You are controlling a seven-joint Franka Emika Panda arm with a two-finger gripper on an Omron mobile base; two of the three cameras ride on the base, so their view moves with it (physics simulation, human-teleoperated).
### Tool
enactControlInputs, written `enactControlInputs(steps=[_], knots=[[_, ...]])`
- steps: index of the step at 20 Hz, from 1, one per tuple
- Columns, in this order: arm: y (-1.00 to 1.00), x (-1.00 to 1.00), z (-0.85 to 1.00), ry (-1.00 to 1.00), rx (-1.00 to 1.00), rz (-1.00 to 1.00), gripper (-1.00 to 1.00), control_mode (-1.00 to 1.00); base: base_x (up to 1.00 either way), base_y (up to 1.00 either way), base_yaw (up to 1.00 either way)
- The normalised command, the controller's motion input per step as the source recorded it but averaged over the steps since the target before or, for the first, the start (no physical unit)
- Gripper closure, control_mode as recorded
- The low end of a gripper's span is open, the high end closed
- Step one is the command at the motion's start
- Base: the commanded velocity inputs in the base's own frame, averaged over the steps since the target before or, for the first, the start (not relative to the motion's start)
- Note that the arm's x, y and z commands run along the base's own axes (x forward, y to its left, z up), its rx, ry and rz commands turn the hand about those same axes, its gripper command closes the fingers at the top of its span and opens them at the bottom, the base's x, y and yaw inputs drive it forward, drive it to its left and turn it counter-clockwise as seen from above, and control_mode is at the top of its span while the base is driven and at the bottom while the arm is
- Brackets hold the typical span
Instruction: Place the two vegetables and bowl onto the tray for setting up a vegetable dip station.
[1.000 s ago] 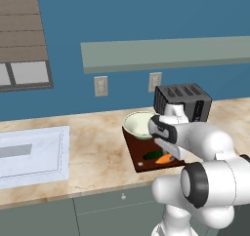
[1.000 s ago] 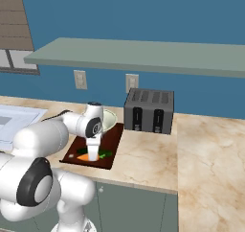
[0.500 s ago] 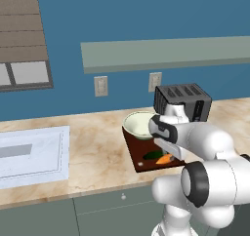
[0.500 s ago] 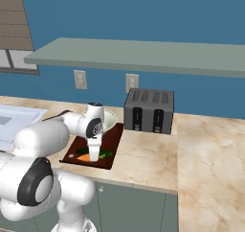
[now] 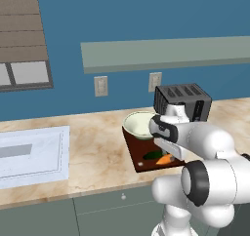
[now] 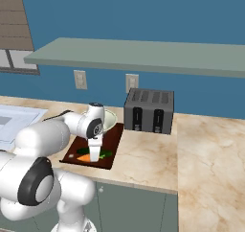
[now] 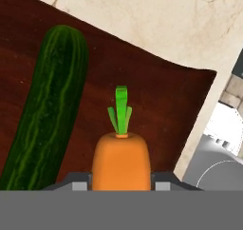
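Note:
The orange carrot (image 7: 121, 162) with its green tip lies on the dark reddish-brown tray (image 7: 156, 100), and my gripper (image 7: 121, 183) is open around its thick end, a finger tip on each side. The dark green cucumber (image 7: 47, 110) lies beside it on the tray, apart from the carrot. From the right base view the gripper (image 6: 94, 154) points straight down at the tray (image 6: 115, 140), with the carrot (image 6: 83, 157) and cucumber (image 6: 103, 154) at its tip. The pale bowl (image 5: 139, 124) stands at the tray's far end, behind my hand.
A black toaster (image 6: 149, 110) stands on the counter just right of the tray. The white sink area (image 5: 29, 152) lies far to the left. Bare marble counter (image 6: 143, 156) stretches to the right of the tray, and a shelf (image 6: 143, 53) runs along the wall above.

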Motion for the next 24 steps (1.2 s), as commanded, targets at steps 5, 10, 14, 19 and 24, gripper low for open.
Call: enactControlInputs(steps=[5,10,14,19,24], knots=[[-0.01,0.00,0.00,0.00,0.00,0.00,-1.00,-1.00,0.00,0.00,0.00],[0.00,0.00,0.00,0.00,0.00,0.00,-1.00,-1.00,0.00,0.00,0.00],[0.00,-0.06,0.08,0.00,0.00,0.00,-1.00,-1.00,0.00,0.00,0.00],[0.00,-0.21,0.18,0.00,0.00,-0.05,-1.00,-1.00,0.00,0.00,0.00],[0.01,-0.31,0.18,0.00,0.00,-0.18,-1.00,-1.00,0.00,0.00,0.00]])
